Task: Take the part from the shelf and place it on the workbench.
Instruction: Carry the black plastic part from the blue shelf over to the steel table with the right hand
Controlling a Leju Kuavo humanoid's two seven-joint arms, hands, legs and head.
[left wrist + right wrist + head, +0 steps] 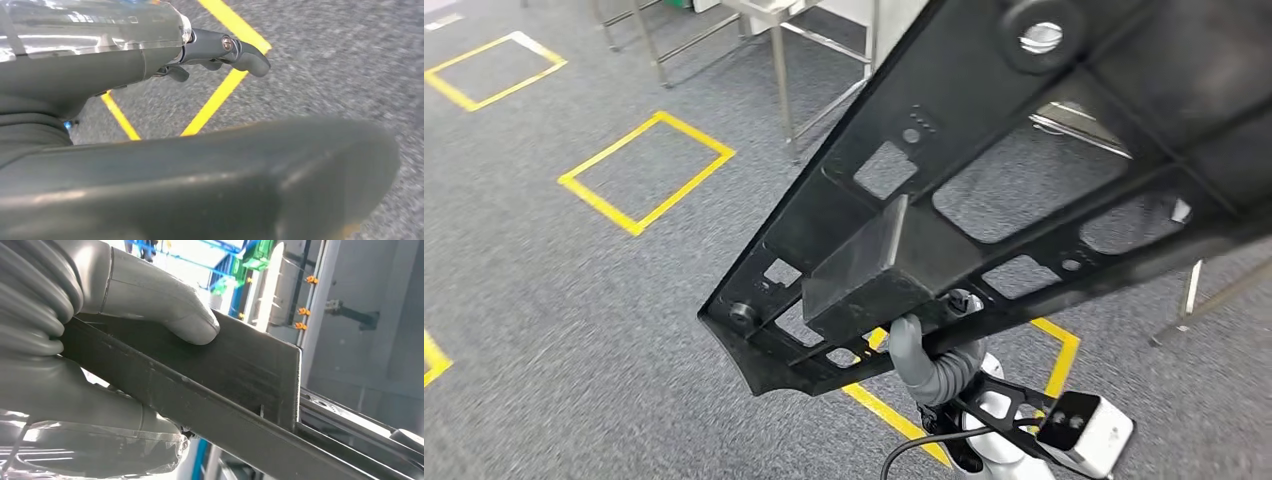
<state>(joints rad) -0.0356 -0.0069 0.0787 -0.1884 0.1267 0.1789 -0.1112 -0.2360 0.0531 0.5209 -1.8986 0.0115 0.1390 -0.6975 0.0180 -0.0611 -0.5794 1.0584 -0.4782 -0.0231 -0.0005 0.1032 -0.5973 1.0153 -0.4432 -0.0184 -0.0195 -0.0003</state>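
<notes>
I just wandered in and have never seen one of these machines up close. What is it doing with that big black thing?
The robot is carrying a long black plastic part full of cut-outs. Its right hand grips a boxy section of the part, thumb pressed on one face, and holds it up above the grey carpet marked with yellow tape squares. The left hand holds nothing. Metal table legs stand ahead; the part rests on nothing yet.

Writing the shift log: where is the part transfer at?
Pickup looks done: the right hand grips the black part, which is carried above grey carpet with yellow floor markings. The left hand holds nothing. Left: set it on the workbench.
</notes>
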